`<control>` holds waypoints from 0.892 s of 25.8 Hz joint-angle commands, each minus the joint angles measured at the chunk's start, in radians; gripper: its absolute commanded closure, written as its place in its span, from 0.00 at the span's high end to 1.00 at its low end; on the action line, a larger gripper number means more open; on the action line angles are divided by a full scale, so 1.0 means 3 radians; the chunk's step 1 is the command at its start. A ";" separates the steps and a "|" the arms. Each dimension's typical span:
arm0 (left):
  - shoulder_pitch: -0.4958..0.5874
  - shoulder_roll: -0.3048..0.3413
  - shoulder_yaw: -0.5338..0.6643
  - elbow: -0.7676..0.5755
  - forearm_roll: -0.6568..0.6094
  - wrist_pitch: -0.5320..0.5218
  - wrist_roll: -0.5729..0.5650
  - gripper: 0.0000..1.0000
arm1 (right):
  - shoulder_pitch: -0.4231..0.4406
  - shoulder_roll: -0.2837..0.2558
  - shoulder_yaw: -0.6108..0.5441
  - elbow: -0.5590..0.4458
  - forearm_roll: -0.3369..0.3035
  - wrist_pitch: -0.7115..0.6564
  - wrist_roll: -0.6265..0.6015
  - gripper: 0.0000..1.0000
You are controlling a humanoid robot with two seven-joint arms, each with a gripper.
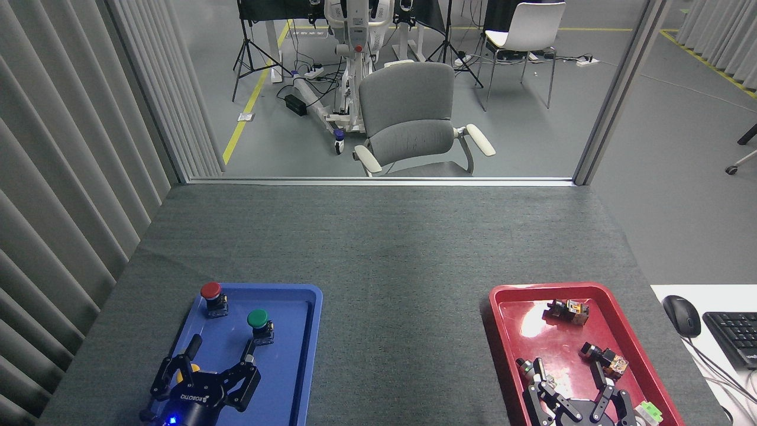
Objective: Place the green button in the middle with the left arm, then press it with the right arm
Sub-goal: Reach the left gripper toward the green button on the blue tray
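Our left hand [220, 350] hangs spread wide and empty over the blue tray [298, 355]; the green button [259, 326] stands just beyond its right finger, the red button [212, 298] farther ahead. Our right hand [572, 371] is likewise splayed, empty, above the red tray [502, 331].

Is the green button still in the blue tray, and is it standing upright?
Yes, in and upright. The green button stands cap-up on the blue tray, just beyond the open left claw, which is not touching it.
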 commanded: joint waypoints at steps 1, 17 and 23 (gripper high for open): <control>-0.0016 0.0012 0.0006 0.0019 0.0016 0.0002 0.0007 1.00 | -0.0001 0.0005 0.0000 0.0000 0.0006 0.0016 0.0000 1.00; -0.0098 0.0027 0.0001 0.0080 0.0119 0.0013 0.0089 1.00 | 0.0004 -0.0020 0.0005 0.0000 0.0001 0.0027 -0.0026 1.00; -0.0154 -0.0029 -0.0071 0.0264 0.0098 0.0049 0.0155 1.00 | 0.0004 -0.0020 0.0005 0.0000 0.0001 0.0027 -0.0026 0.99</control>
